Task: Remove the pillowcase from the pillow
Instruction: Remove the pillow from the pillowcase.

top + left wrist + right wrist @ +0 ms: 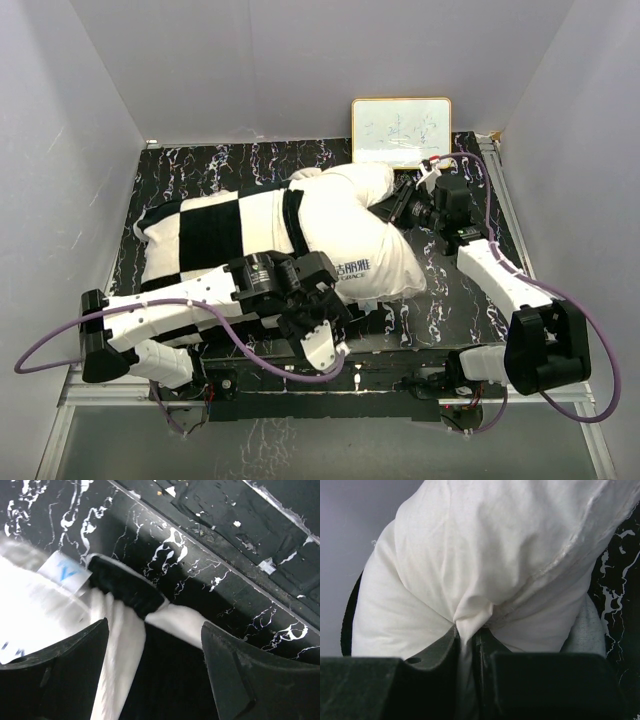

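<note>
The white pillow [350, 225] lies across the black marbled table [200, 165], its right half bare. The checkered pillowcase [210, 235] covers its left half. My right gripper [397, 207] is shut on a pinch of the pillow's white fabric [470, 615] at its right end; in the right wrist view the gripper [470, 632] holds the fold tight. My left gripper [318, 338] is at the pillow's near edge. In the left wrist view it [155, 630] is open, jaws wide apart, with the pillowcase's black and white edge [125, 587] between them. A white tag [62, 572] shows beside it.
A small whiteboard [400, 130] leans against the back wall, just behind the right gripper. Pale enclosure walls close in the table on the left, back and right. The table's front edge and metal rail [380, 375] run just below the left gripper.
</note>
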### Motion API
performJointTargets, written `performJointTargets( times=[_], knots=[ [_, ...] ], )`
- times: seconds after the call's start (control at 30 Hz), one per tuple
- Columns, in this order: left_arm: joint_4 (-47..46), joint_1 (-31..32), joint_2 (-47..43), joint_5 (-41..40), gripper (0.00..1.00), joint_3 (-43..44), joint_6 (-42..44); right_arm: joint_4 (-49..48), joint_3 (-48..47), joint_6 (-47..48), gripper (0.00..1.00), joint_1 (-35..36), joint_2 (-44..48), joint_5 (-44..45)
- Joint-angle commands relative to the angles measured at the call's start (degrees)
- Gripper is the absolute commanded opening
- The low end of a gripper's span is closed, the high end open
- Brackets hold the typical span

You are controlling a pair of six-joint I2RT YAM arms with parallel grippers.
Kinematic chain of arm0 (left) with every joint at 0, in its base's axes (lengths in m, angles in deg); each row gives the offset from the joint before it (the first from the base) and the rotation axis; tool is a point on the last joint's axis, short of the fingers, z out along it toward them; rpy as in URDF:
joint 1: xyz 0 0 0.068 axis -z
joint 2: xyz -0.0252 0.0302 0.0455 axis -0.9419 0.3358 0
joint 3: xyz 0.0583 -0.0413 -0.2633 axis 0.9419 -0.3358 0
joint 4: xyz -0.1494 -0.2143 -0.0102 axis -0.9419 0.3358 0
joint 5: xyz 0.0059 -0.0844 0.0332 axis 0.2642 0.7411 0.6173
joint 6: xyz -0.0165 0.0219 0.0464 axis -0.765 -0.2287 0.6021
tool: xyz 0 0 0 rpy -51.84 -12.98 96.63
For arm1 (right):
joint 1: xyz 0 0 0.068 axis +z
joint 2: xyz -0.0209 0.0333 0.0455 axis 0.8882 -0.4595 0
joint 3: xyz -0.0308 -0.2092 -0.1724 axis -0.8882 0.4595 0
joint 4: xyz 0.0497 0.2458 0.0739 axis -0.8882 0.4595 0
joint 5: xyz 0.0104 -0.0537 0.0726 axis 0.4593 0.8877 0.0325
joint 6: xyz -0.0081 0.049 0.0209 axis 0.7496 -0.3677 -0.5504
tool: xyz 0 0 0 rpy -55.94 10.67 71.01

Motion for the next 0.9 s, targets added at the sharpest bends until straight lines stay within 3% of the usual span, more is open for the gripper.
performJointTargets(
  times=[0.0,0.07,0.27,0.5,0.67,0.87],
  knots=[
    [-4.71,2.34,0.58,-5.28,0.75,-3.62,4.15,1.37,-8.91,-2.10,0.08,1.16,-0.20,2.96],
    [-7.56,2.83,0.60,-8.24,0.79,-5.53,5.25,2.95,-10.48,-1.69,0.08,1.56,-0.32,4.71],
    [-18.24,3.54,-1.29,-10.79,0.79,-10.56,8.41,7.44,-12.70,0.10,0.08,4.55,-0.37,10.82],
    [-21.34,5.26,-1.58,-13.17,0.78,-11.80,6.57,9.09,-15.50,1.52,0.08,7.22,-2.57,13.59],
    [-19.79,4.56,3.77,-20.19,0.66,-10.98,0.95,10.55,-17.26,3.69,0.08,8.00,-2.68,16.33],
    [-17.30,-0.86,6.01,-22.50,0.58,-10.13,-4.91,11.61,-19.00,5.07,0.08,4.90,-2.49,15.69]
  ],
)
